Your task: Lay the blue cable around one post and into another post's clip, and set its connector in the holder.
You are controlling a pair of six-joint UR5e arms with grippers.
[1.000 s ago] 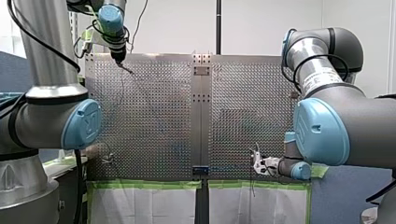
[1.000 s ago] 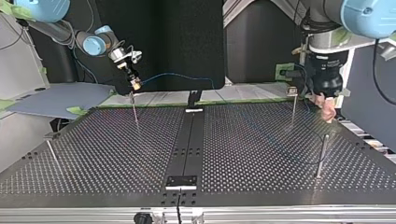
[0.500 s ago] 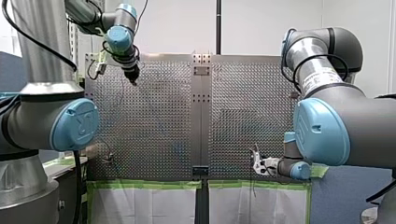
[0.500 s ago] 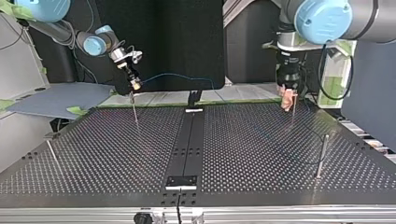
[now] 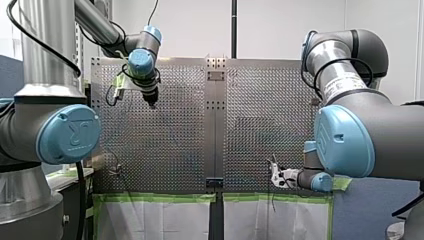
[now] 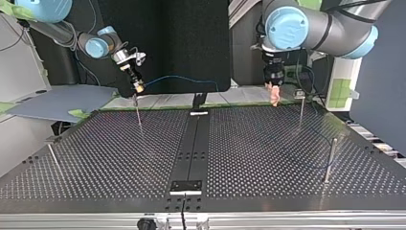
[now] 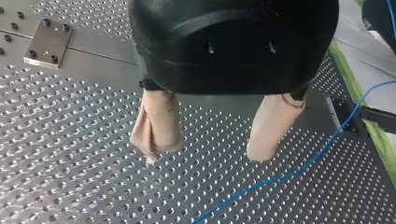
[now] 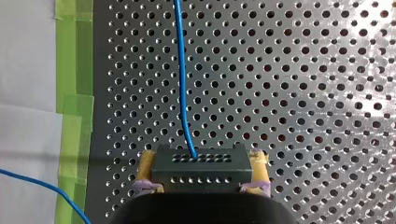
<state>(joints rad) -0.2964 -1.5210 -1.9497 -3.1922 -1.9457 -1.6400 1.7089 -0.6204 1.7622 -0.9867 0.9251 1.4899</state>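
Note:
My right gripper is shut on the black connector, gripped between its yellow pads. The blue cable runs straight out of the connector over the perforated plate. In the top view my right gripper hangs just above a thin post, and the cable sags from it toward the plate's far middle. My left gripper is open, with beige pads and nothing between them. It hovers over the plate, the cable lying just ahead. It hangs beside a clip-topped post.
Two more posts stand on the plate, one at the top view's right and one at its left. A black centre strip carries a small bracket at the near edge. Green tape lines the plate's border.
My left arm has swung from the plate's side edge toward the middle, passing the clip-topped post, its gripper staying open. My right gripper has held still with the connector.

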